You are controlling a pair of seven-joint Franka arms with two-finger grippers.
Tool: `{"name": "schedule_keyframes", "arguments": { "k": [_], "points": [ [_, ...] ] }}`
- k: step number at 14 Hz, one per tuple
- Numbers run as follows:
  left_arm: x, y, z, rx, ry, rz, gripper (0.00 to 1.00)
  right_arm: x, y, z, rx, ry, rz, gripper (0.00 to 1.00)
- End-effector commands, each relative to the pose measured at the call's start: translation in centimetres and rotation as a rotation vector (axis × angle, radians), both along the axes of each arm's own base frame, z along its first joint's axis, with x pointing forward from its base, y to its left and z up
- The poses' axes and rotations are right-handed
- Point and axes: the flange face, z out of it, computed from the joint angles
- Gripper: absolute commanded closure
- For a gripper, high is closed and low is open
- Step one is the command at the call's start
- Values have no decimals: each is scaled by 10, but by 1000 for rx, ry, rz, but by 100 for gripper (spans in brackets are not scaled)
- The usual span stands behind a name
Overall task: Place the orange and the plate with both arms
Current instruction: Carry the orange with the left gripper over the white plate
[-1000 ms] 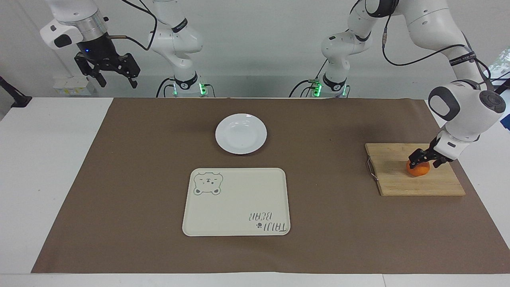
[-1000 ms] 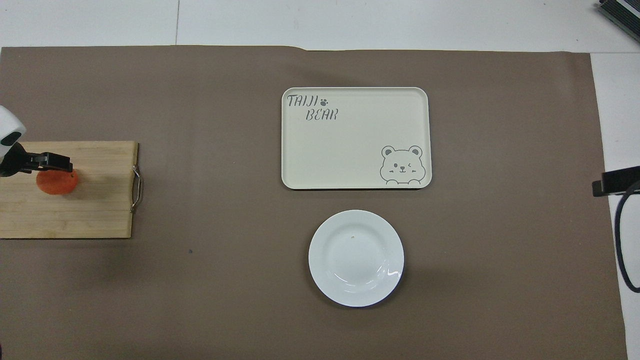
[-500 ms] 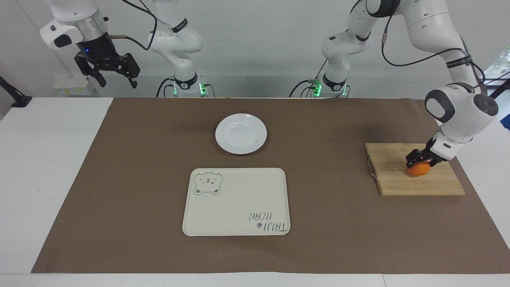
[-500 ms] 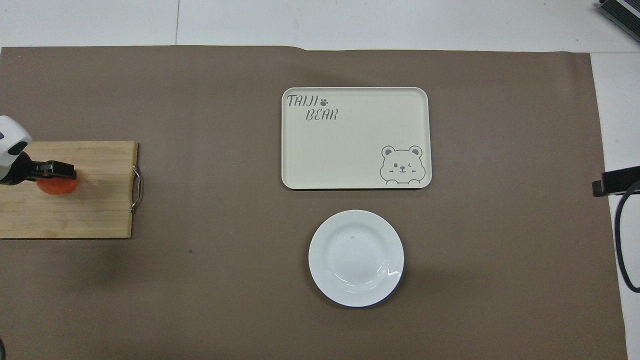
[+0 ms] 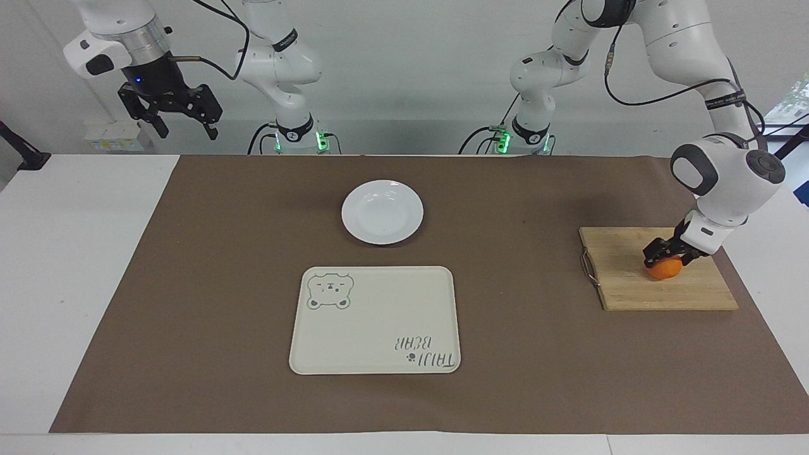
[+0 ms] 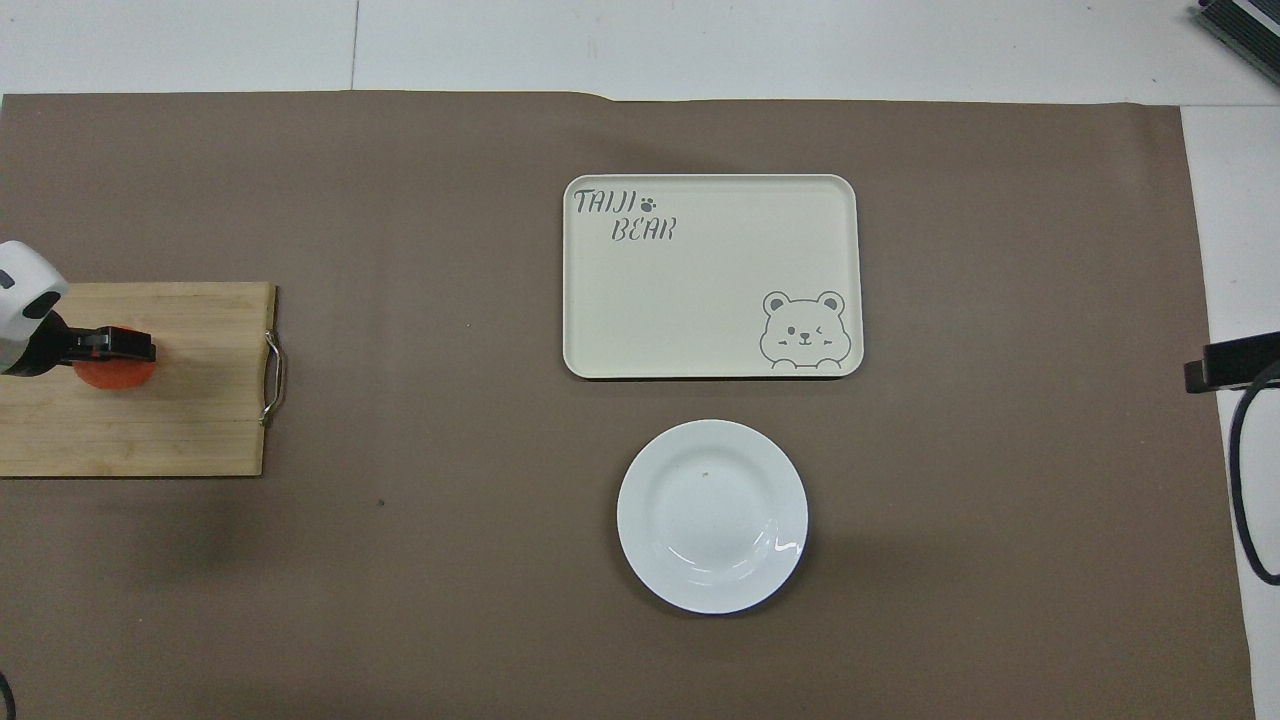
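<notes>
The orange [image 5: 663, 270] rests on a wooden cutting board [image 5: 626, 287] at the left arm's end of the table. My left gripper [image 5: 667, 255] is down on the orange, with a finger on each side of it, shut on it. In the overhead view the gripper [image 6: 112, 346] covers the top of the orange [image 6: 115, 376]. The white plate [image 5: 382, 212] lies empty mid-table, nearer to the robots than the tray; it also shows in the overhead view [image 6: 712, 515]. My right gripper [image 5: 170, 117] is open and waits high over the right arm's end of the table.
A cream bear tray [image 5: 373, 322] lies empty, farther from the robots than the plate; it also shows in the overhead view [image 6: 700, 290]. The cutting board [image 6: 200, 420] has a metal handle on its edge toward the middle of the table. A brown mat covers the table.
My left wrist has shifted slightly toward the middle of the table, and the fingers have drawn in around the orange. The orange, the plate and the right arm have not moved.
</notes>
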Motion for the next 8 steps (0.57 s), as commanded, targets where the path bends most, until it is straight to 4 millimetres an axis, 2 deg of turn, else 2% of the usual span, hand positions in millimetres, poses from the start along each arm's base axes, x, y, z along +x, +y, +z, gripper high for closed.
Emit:
{"name": "schedule_keyframes", "arguments": {
  "k": [1, 4, 8],
  "points": [
    [-11, -1, -1, -7, -12, 14, 19, -1, -1, 3, -6, -2, -9, 0],
    [-10, -1, 1, -5, -17, -2, 77, -1, -1, 3, -6, -2, -9, 0],
    [-10, -6, 6, -3, -13, -30, 95, -1, -1, 3, -6, -2, -9, 0]
  ]
}}
